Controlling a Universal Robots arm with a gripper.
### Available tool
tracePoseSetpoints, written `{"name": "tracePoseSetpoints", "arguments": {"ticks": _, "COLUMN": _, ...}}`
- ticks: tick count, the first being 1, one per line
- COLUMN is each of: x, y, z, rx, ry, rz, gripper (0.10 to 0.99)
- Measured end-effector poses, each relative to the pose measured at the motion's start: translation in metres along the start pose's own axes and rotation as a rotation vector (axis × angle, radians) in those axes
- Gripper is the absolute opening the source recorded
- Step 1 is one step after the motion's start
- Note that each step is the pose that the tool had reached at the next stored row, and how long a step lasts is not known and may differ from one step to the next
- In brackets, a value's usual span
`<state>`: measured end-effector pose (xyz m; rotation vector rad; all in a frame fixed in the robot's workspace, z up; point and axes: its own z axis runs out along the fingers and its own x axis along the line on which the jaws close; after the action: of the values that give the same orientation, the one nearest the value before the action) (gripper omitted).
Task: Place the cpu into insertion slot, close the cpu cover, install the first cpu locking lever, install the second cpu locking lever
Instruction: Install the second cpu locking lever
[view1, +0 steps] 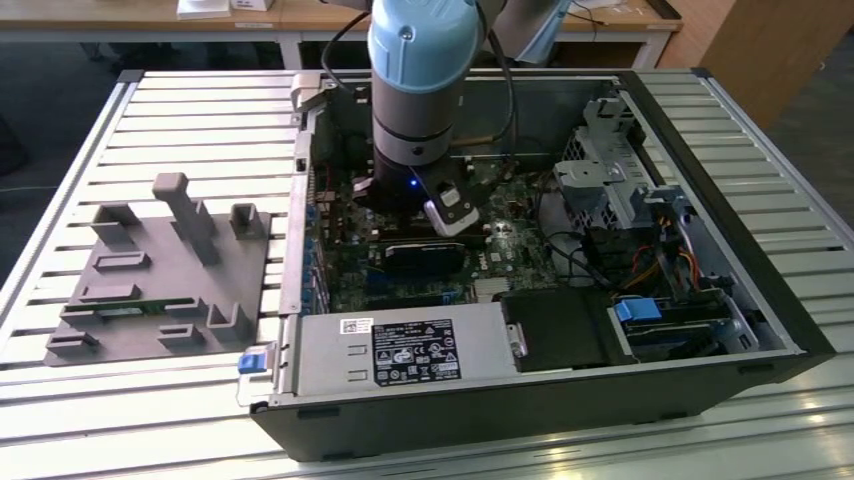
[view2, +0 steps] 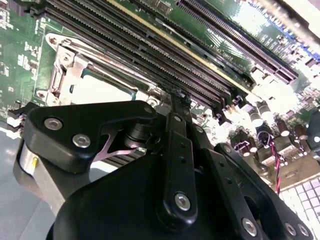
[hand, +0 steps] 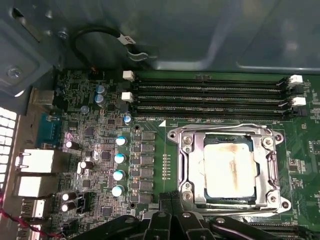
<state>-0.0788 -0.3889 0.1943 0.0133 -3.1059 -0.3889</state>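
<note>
The black end effector (hand: 172, 220) fills the near edge of the first wrist view, fingers drawn together on nothing, just beside the insertion slot (hand: 186, 150). The cpu (hand: 229, 170) lies seated there, the cpu cover (hand: 272, 165) closed over its edges. The chip looks light, stiff and fragile, best gripped by its edges. No print is legible.

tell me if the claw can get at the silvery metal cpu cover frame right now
Probably yes. The claw sits just beside the silvery metal cpu cover frame, which lies closed around the grey square cpu, and nothing lies between them on the green circuit board.
</note>
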Motion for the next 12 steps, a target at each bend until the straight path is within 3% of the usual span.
{"name": "tracePoseSetpoints", "arguments": {"ticks": 12, "x": 0.0003, "y": 0.0062, "z": -0.0235, "rx": -0.001, "ry": 0.0004, "rz": 0.0, "gripper": 0.106}}
